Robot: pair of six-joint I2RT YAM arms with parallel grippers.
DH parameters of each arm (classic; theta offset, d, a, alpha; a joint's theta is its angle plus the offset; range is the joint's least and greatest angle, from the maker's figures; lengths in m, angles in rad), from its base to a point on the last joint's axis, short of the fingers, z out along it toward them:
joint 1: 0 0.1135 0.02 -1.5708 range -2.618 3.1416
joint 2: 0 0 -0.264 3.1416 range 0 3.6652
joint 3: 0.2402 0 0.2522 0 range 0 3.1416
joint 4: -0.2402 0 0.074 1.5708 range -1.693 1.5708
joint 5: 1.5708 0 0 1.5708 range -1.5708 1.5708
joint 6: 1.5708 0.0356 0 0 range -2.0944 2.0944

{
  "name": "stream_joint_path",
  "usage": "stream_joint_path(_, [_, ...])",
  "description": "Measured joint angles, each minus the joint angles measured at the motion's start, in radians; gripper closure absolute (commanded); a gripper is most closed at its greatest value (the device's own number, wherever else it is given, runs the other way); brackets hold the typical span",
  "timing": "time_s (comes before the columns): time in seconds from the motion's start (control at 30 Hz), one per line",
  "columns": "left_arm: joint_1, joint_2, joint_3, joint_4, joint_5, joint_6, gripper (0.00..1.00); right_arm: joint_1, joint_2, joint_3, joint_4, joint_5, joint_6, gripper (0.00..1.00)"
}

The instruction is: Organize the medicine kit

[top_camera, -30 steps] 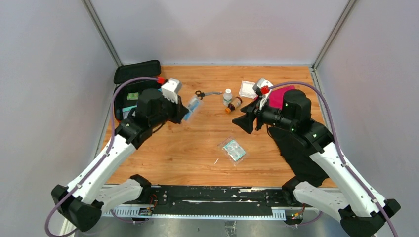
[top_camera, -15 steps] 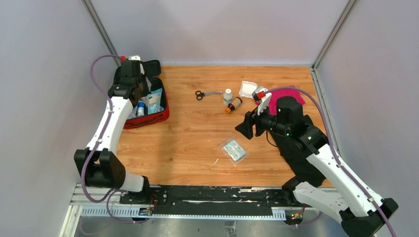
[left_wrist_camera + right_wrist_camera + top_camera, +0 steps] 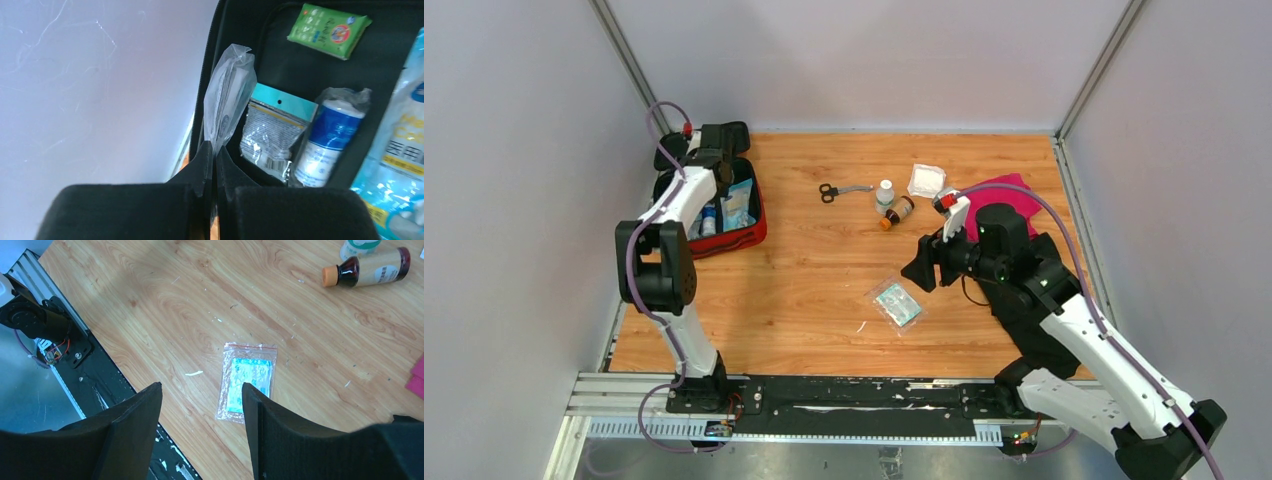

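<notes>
The red medicine kit (image 3: 729, 240) lies open at the back left, its black lid (image 3: 729, 133) folded back. My left gripper (image 3: 712, 165) is over it. In the left wrist view the left gripper (image 3: 215, 150) is shut on a clear plastic packet (image 3: 227, 95) and holds it over the kit's black lining (image 3: 300, 65), by the left rim. Inside lie a green packet (image 3: 327, 30), a teal-topped packet (image 3: 272, 132), a blue-and-white roll (image 3: 327, 135) and a light blue pack (image 3: 405, 140). My right gripper (image 3: 921, 265) is open and empty above a clear packet with teal contents (image 3: 246, 380).
Scissors (image 3: 839, 190), a white bottle (image 3: 885, 192), a brown bottle (image 3: 897, 212) and a white gauze packet (image 3: 925, 180) lie at the back middle. A magenta cloth (image 3: 1004, 192) and a black cloth (image 3: 1034, 320) lie on the right. The teal packet (image 3: 897, 303) lies mid-table.
My left arm has swung from the table's middle to the kit at the back left, carrying the clear packet. My right gripper has moved a little nearer and lower, toward the teal packet.
</notes>
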Motion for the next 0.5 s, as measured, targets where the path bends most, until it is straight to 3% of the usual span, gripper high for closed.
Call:
stream_joint_path(0.33, [0.0,0.092,0.0,0.078,-0.128,0.098,0.99,0.0,-0.001,-0.023,-0.015,-0.003,0.013,0.39])
stream_joint_path(0.5, [0.0,0.133,0.0,0.093,-0.124,0.112,0.86,0.0,0.017,-0.023,-0.015,-0.01,0.013,0.39])
